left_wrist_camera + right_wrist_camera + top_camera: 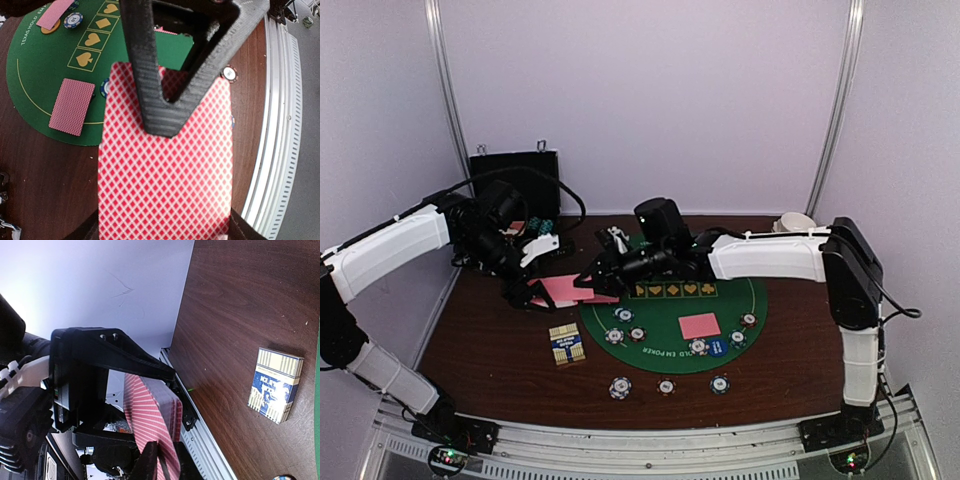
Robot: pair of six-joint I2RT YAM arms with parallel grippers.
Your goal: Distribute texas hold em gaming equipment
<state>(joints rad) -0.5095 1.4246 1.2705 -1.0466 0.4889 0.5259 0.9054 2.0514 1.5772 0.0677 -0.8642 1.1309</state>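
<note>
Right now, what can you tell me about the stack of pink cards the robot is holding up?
The stack of cards has red-and-white diamond-patterned backs. It is a neat pile held in the air above the brown table, beside the left edge of the green mat. The left claw grips one end. The right claw touches the other end; whether it grips a card is unclear.

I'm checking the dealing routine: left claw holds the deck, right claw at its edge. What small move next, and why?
Probably the right claw should pinch and slide one card off the card deck toward the green mat. The left claw clamps the deck, the right claw's tips sit at its edge, and a dealt card lies on the mat.
</note>
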